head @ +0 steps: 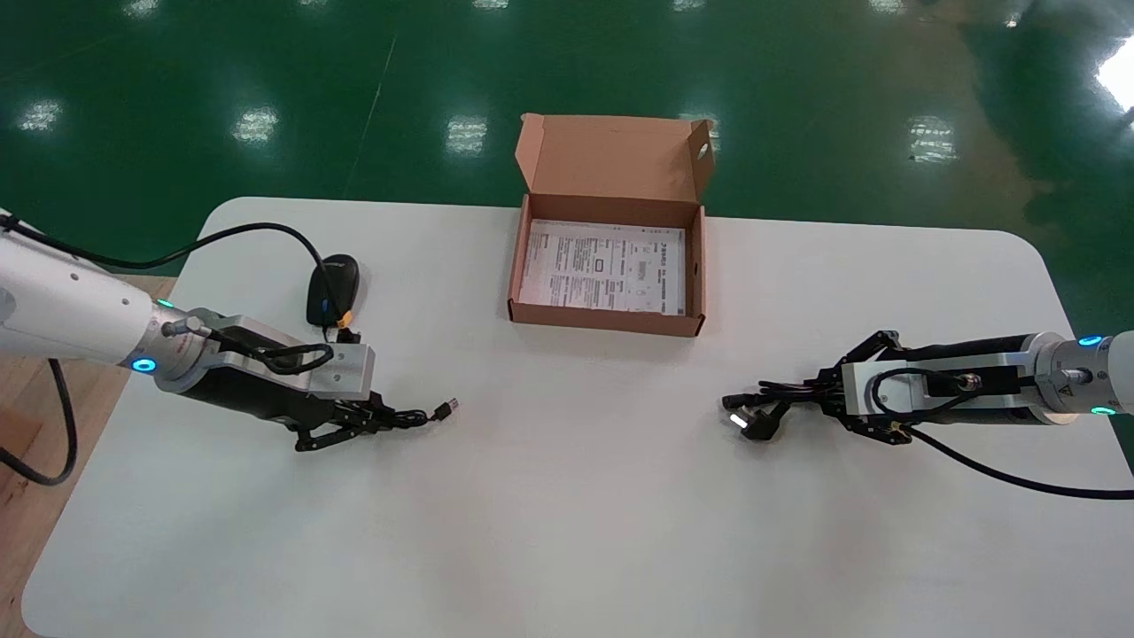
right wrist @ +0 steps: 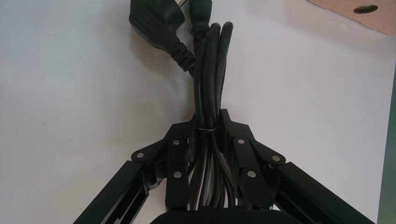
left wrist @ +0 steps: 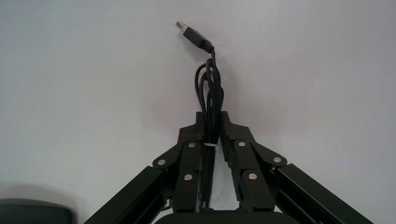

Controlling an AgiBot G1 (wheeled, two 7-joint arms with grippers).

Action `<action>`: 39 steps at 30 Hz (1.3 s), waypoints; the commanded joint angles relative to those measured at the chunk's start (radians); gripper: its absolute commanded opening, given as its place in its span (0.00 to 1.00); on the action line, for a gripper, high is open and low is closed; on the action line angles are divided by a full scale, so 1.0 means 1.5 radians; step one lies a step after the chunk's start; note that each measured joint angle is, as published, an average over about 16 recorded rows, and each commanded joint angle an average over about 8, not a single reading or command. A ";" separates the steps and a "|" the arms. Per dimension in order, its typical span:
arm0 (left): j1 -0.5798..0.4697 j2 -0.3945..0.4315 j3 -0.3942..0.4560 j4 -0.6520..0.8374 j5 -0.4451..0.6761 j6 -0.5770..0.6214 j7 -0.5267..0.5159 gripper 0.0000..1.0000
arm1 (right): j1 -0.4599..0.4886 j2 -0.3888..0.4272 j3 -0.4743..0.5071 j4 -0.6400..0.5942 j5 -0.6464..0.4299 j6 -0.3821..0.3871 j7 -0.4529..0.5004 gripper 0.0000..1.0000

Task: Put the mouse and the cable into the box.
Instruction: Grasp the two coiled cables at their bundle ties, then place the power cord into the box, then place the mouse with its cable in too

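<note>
Black fingers of the right gripper (head: 819, 396) are closed round a thick bundled power cable (right wrist: 210, 60), low over the table (head: 567, 532) near its right edge. The bundle runs along the fingers, its wall plug (head: 753, 425) pointing towards the table's middle. The left gripper (head: 381, 416), near the left edge, is likewise pinched on a thin tied cord (left wrist: 211, 88), with the USB plug (left wrist: 194, 33) leading inward. Both forearms point steeply down, tilted towards each other. The open box (head: 607, 321), a printed sheet (head: 602, 266) on its floor, sits at the middle of the far edge, ahead and inward of both grippers and about equally near each. The mouse (head: 333, 285) lies just beyond the left gripper, towards the far left corner; whether the cord joins it I cannot tell.
</note>
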 commanded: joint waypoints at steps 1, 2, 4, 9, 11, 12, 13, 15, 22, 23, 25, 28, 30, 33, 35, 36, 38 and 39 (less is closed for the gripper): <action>0.000 0.001 -0.004 0.001 -0.006 0.001 -0.001 0.00 | -0.001 0.000 -0.001 0.001 -0.001 -0.002 -0.004 0.04; -0.008 -0.005 -0.010 -0.003 -0.014 0.001 -0.002 0.00 | 0.003 0.002 0.002 0.007 0.003 -0.006 -0.008 0.04; -0.027 -0.019 -0.022 -0.013 -0.031 0.000 -0.001 0.00 | 0.013 0.007 0.008 0.020 0.012 -0.013 -0.015 0.04; -0.092 -0.070 -0.048 -0.066 -0.064 0.008 0.001 0.00 | 0.051 0.003 0.028 0.048 0.039 -0.004 0.002 0.01; -0.115 -0.089 -0.060 -0.094 -0.078 0.016 0.000 0.00 | 0.065 -0.009 0.034 0.058 0.045 0.014 0.018 0.00; -0.126 -0.098 -0.066 -0.110 -0.086 0.020 -0.001 0.00 | 0.071 -0.017 0.037 0.062 0.048 0.025 0.026 0.00; -0.136 -0.104 -0.072 -0.127 -0.095 0.021 -0.001 0.00 | 0.076 -0.028 0.038 0.067 0.050 0.038 0.033 0.00; -0.151 -0.113 -0.088 -0.161 -0.113 0.014 0.000 0.00 | 0.080 -0.052 0.041 0.078 0.053 0.065 0.045 0.00; -0.167 -0.098 -0.125 -0.297 -0.138 -0.117 0.014 0.00 | 0.065 -0.152 0.036 0.094 0.043 0.168 0.067 0.00; -0.166 -0.094 -0.126 -0.317 -0.135 -0.136 0.013 0.00 | 0.062 -0.165 0.034 0.092 0.040 0.182 0.068 0.00; -0.166 -0.086 -0.126 -0.352 -0.129 -0.164 0.007 0.00 | 0.057 -0.189 0.030 0.087 0.035 0.205 0.069 0.00; -0.167 -0.078 -0.127 -0.395 -0.123 -0.187 0.000 0.00 | 0.050 -0.215 0.025 0.081 0.030 0.230 0.064 0.00; -0.169 -0.073 -0.126 -0.415 -0.120 -0.196 0.001 0.00 | 0.044 -0.226 0.022 0.081 0.031 0.241 0.057 0.00; -0.174 -0.067 -0.124 -0.431 -0.115 -0.197 0.007 0.00 | 0.032 -0.235 0.016 0.089 0.037 0.254 0.050 0.00; -0.179 -0.065 -0.121 -0.433 -0.111 -0.193 0.010 0.00 | 0.022 -0.238 0.010 0.098 0.042 0.264 0.048 0.00; -0.182 -0.064 -0.118 -0.431 -0.108 -0.190 0.009 0.00 | 0.016 -0.239 0.006 0.103 0.045 0.270 0.048 0.00; -0.188 -0.063 -0.113 -0.427 -0.101 -0.183 0.004 0.00 | 0.006 -0.240 -0.004 0.113 0.052 0.282 0.051 0.00; -0.190 -0.063 -0.110 -0.425 -0.097 -0.180 0.001 0.00 | 0.001 -0.241 -0.010 0.117 0.055 0.288 0.054 0.00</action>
